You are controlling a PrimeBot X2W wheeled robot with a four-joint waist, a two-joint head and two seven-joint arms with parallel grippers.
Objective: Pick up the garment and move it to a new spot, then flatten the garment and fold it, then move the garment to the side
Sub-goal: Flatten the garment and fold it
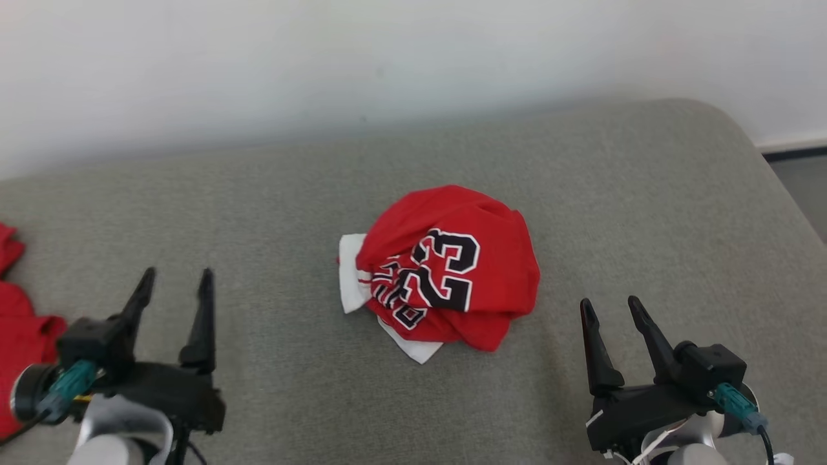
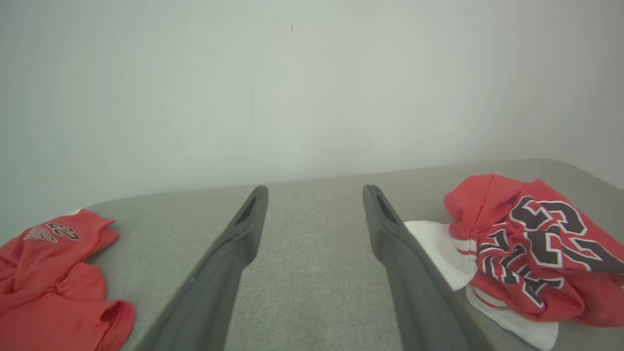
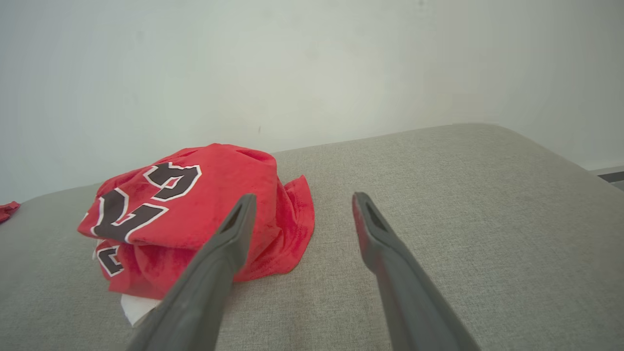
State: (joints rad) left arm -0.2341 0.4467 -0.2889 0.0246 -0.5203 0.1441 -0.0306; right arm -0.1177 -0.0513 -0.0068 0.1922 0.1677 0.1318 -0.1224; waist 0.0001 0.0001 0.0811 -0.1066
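A red garment (image 1: 446, 268) lies crumpled in a rounded heap at the middle of a grey cushioned surface (image 1: 581, 181). Black numerals outlined in white, reading 23, are creased across its top. White fabric pokes out from under its left and near edges. Nothing is touching it, and it is neither spread flat nor folded, so the task appears to be at its very beginning.

The left gripper (image 1: 178, 274) sits at the near left, well apart from the heap. Its two long dark fingers are spread wide with nothing between them. The right gripper (image 1: 608, 302) sits at the near right, a little closer to the heap. Its fingers are also spread and empty, and they point toward the far side. The garment lies between the two arms and slightly beyond them. That probably puts it within reach of either one, and the parted fingers look ready to close on a fold of cloth.

More red clothing (image 1: 19, 323) is bunched at the far left edge of the surface, beside the left gripper. It may mark the side spot where finished pieces go, though that is a guess.

A plain pale wall (image 1: 387, 64) rises behind the surface. A strip of floor (image 1: 804, 187) shows past its right edge.
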